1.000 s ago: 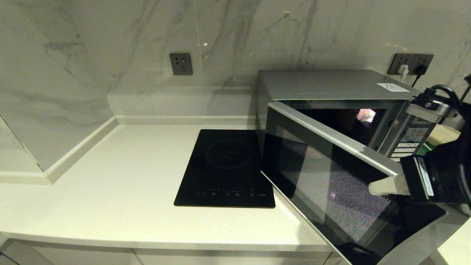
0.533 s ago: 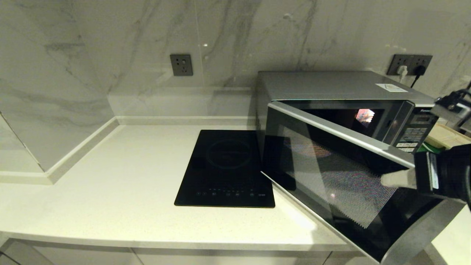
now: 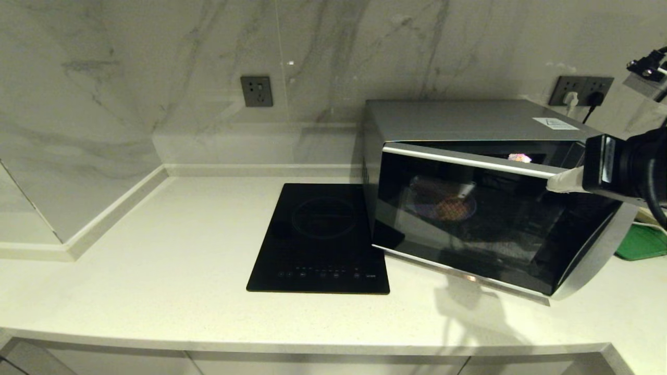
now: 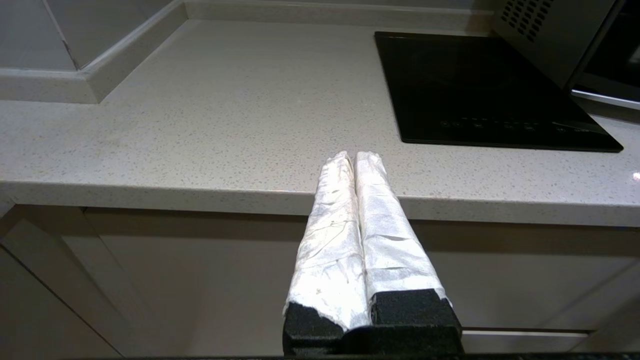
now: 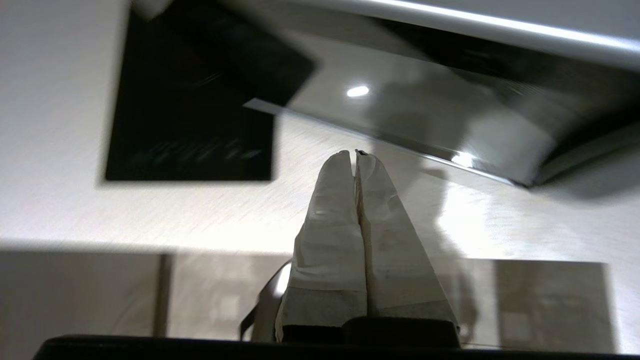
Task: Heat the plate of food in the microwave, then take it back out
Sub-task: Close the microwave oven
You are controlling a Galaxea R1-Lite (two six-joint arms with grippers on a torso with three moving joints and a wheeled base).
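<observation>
Marble-veined wall [image 3: 156,62], 2 socket plates [image 3: 256,90], pale speckled countertop [image 3: 172,271], black induction hob [image 3: 320,239].

The head camera looks forward and down from above onto the pale countertop [image 3: 156,260], taking in the marble wall, the induction hob [image 3: 320,239] and the microwave [image 3: 484,208] at middle range. The left wrist camera sits low, in front of the counter edge, facing across it toward the hob. The right wrist camera hangs close above the counter, tilted downward — it shares hob, microwave door and countertop with both other views.
</observation>
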